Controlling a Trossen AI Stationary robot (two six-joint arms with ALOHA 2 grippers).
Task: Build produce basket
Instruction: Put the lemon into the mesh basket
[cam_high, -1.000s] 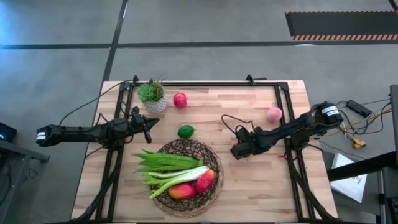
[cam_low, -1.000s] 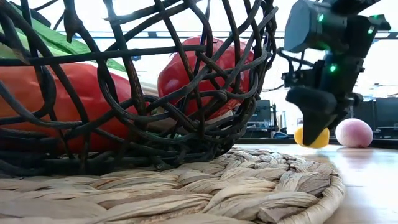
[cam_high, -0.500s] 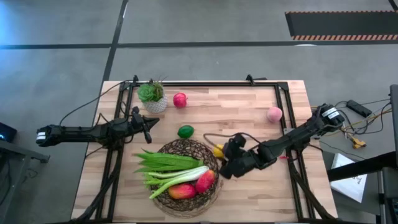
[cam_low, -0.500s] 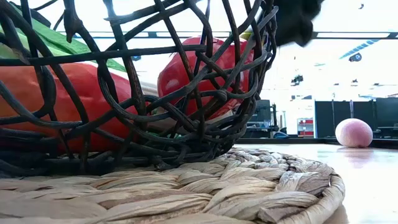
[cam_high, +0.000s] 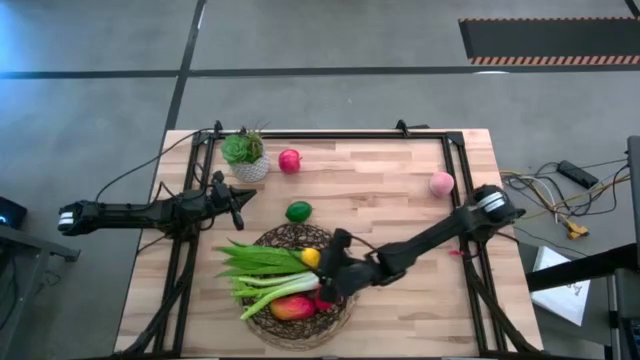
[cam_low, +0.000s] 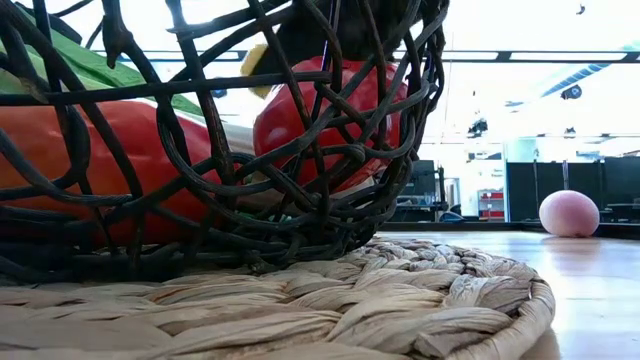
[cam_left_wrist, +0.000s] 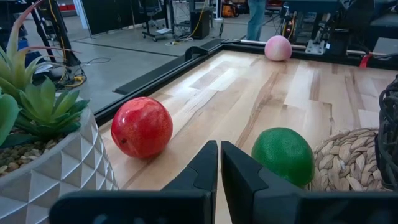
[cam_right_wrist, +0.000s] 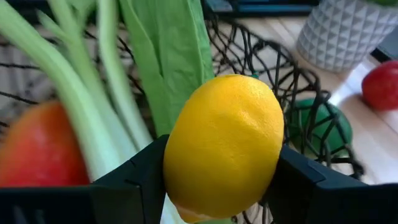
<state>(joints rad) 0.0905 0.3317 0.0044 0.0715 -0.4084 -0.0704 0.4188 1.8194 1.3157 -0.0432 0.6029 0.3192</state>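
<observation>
Right claw (cam_high: 322, 266), grasping the lemon (cam_high: 311, 257), has swung from table-side to over the basket (cam_high: 335, 243); release comes next. Left claw (cam_left_wrist: 219, 163) clenched.

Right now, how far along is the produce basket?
Done: leafy greens, leek and two red-orange fruits lie in the basket. In hand: right gripper holds the lemon over it. Left: lime, apple, peach on the table. Left gripper waits shut.
</observation>
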